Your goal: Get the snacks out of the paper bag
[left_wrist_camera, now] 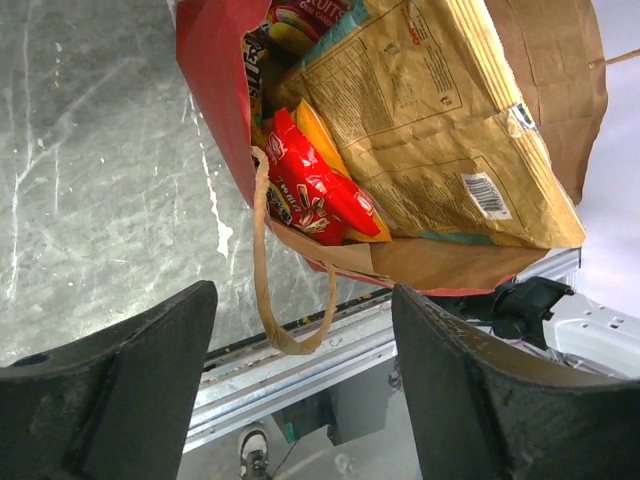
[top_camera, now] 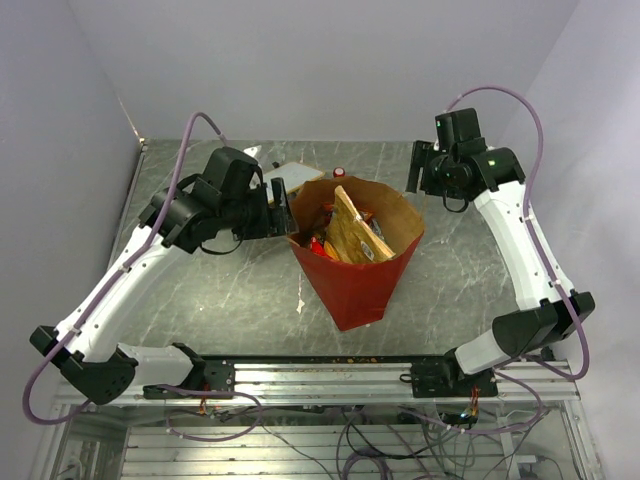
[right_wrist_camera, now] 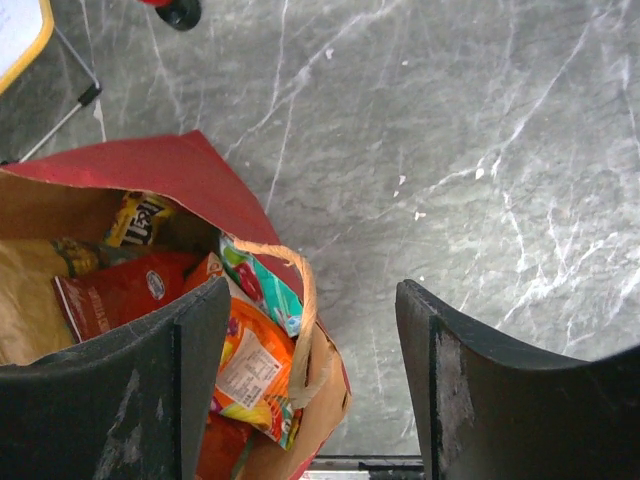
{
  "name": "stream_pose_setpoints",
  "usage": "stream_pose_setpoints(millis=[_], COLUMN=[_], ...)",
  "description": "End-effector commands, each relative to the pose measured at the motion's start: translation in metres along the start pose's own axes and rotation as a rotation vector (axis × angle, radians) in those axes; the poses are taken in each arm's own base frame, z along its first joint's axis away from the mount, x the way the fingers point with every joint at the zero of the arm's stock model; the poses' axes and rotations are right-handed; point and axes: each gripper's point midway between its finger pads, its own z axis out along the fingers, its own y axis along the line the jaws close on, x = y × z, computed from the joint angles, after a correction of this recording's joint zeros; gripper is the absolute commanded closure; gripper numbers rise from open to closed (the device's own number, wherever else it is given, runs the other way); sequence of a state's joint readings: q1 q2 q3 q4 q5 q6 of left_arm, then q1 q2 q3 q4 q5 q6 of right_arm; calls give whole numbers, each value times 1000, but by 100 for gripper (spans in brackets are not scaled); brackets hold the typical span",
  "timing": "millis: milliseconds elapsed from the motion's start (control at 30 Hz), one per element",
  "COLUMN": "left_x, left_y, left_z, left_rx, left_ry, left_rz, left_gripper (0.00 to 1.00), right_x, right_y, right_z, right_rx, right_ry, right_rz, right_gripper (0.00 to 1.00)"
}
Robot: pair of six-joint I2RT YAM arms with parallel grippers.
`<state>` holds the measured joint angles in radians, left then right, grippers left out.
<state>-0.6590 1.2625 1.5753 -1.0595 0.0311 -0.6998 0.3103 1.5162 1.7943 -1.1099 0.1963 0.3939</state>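
On my marbled grey table [top_camera: 220,290], the tapered red paper bag [top_camera: 350,285] stands upright, glossy crinkled snacks [top_camera: 345,235] inside. My left gripper [left_wrist_camera: 300,330] gapes empty beside its rim; farther back, my right gripper [right_wrist_camera: 312,290] hangs spread too.

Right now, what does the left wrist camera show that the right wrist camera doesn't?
Only the left wrist: a big tan packet turned to show its barcode, and the metal rail at the table edge. Only the right wrist: a white board corner, a red-and-black cylinder and an orange packet. Both: the paper bag, a red packet, a twisted handle, the grey marble table, and an open, empty gripper: left gripper, right gripper.
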Motion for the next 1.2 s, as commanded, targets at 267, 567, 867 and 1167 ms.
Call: stream_pose_setpoints(millis=[267, 567, 867, 1167], left_x=[-28, -31, -35, -47], left_y=[-3, -4, -4, 10], left_z=[6, 12, 1, -25], left_rx=[35, 50, 47, -11], left_ry=[-61, -54, -71, -139], left_rz=[25, 28, 28, 13], left_gripper=[31, 64, 93, 93], right_x=[-1, -17, -24, -10], right_y=[1, 22, 48, 97], right_z=[-10, -11, -44, -82], right_rx=[-58, -161, -352, -626], right_ry=[-29, -59, -116, -100], right_rz=[-38, -79, -130, -213], right_gripper=[48, 78, 100, 100])
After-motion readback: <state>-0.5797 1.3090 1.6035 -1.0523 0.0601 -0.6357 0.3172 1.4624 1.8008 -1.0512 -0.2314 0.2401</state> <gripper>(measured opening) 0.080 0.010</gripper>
